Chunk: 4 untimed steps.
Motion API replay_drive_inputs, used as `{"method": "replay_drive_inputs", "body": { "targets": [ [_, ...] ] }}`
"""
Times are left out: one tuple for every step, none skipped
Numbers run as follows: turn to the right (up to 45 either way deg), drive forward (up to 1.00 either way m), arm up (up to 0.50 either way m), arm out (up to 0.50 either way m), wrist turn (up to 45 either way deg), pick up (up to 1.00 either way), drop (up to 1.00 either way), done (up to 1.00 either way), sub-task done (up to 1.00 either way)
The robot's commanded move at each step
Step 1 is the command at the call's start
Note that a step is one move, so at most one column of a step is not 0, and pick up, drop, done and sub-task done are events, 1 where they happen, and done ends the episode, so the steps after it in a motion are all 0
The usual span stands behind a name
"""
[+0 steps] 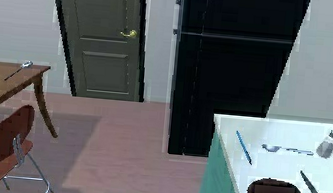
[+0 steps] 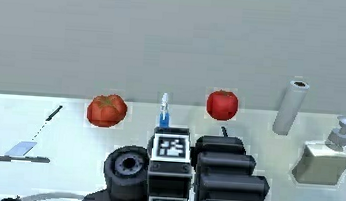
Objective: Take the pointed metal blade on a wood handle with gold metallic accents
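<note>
The dark square arm (image 2: 221,177) reaches over the pale countertop (image 2: 78,145), with a white black-marked tag (image 2: 170,146) beside the gripper (image 2: 129,168), whose jaw state and load cannot be told; a slim dark blade-like item (image 1: 315,191), possibly the knife, lies at the forward view's lower right.

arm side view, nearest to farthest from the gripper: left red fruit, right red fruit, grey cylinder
1. left red fruit, just up-left of the gripper
2. right red fruit, up-right
3. grey cylinder, far right
</note>
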Motion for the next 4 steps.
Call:
{"method": "replay_drive_inputs", "body": {
  "targets": [
    [0.0,0.0,0.0,0.0,45.0,0.0,0.0,0.0,0.0],
    [0.0,0.0,0.0,0.0,39.0,0.0,0.0,0.0,0.0],
    [0.0,0.0,-0.14,0.0,0.0,0.0,0.0,0.0,0.0],
    [0.0,0.0,0.0,0.0,0.0,1.0,0.0,0.0,0.0]
  ]
}}
